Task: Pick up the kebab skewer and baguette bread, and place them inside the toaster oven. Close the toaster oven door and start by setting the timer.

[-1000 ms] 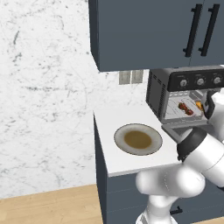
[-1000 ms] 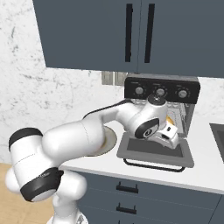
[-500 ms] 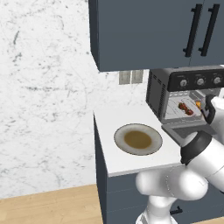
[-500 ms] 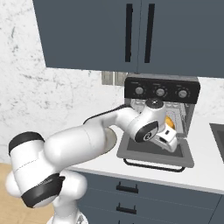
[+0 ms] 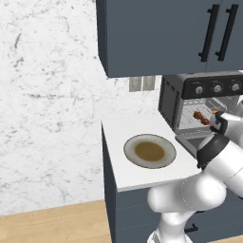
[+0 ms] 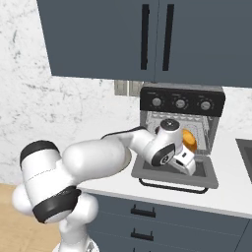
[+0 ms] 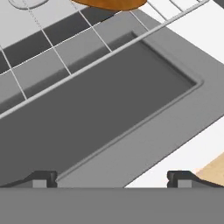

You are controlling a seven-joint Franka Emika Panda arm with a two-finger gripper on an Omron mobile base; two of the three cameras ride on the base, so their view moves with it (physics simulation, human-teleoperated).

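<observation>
The toaster oven (image 6: 181, 102) stands on the counter with its door (image 6: 206, 174) folded down flat. The baguette bread (image 6: 189, 140) lies on the wire rack inside; its orange end (image 7: 111, 3) shows at the top of the hand view. The kebab skewer (image 5: 201, 116) rests on the same rack, seen through the oven's mouth in the left base view. My gripper (image 6: 188, 166) hovers just above the lowered door, in front of the rack. It is open, and between its fingertips (image 7: 41, 178) I see the door's grey frame and a bit of white counter.
A round grey plate (image 5: 149, 151) with a brown centre sits on the white counter (image 5: 118, 133) left of the oven. Dark cabinets (image 6: 147, 34) hang above. The door's bar handle (image 6: 172, 187) juts toward the counter's front edge. Three silver knobs (image 6: 180, 103) line the oven's top panel.
My hand has drawn back out of the oven's mouth and dropped a little toward the lowered door. The jaws stay wide apart. Baguette, skewer and plate lie still.
</observation>
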